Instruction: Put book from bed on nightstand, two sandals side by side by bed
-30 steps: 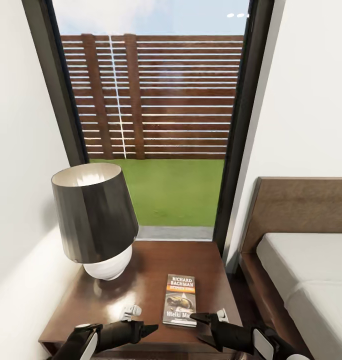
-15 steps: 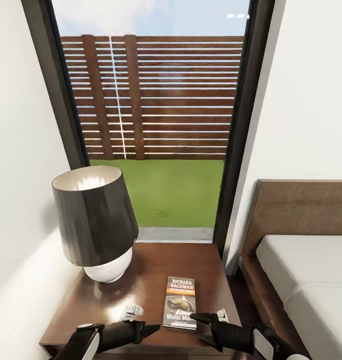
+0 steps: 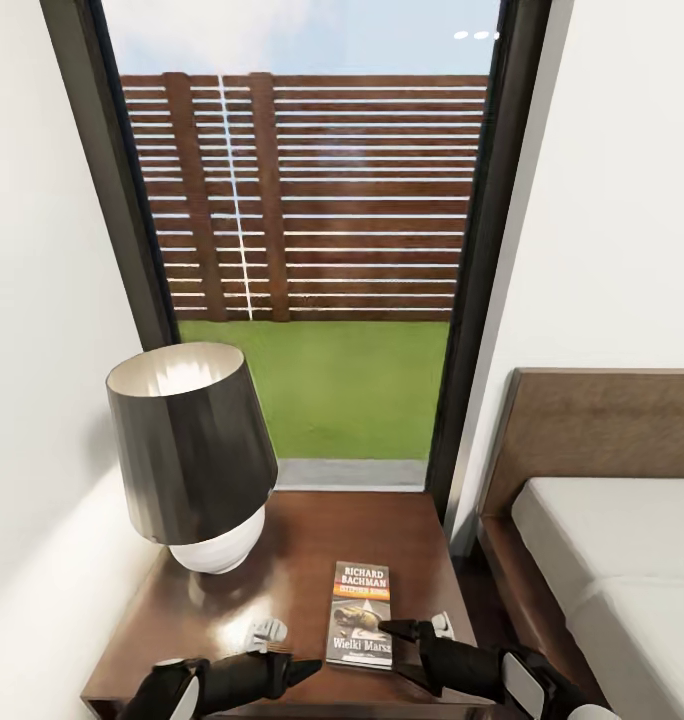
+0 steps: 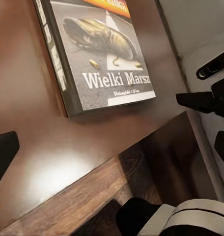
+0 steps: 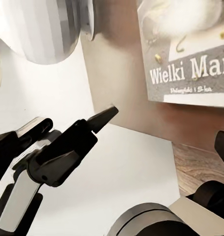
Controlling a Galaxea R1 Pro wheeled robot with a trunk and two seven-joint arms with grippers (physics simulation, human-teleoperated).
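Note:
The book (image 3: 362, 612) lies flat on the nightstand (image 3: 312, 530), cover up, near its front right corner, beside the bed (image 3: 602, 540). The left wrist view shows its cover (image 4: 102, 54) from close by, and so does the right wrist view (image 5: 190, 49). My right gripper (image 3: 394, 650) hovers open at the book's near right corner, one fingertip over the cover. To the near left of the book, my left gripper (image 3: 304, 666) is open and empty, pointing at it. The two sandals are out of view.
A lamp (image 3: 187, 440) with a dark shade and a white base stands on the nightstand's left half. White walls close in on both sides, with a tall dark-framed window (image 3: 312, 250) behind. The bed's brown headboard (image 3: 602, 420) rises at the right.
The whole head view has shifted a little, so the camera moved. The book lies still on the nightstand. Both grippers stay open and hold almost the same places.

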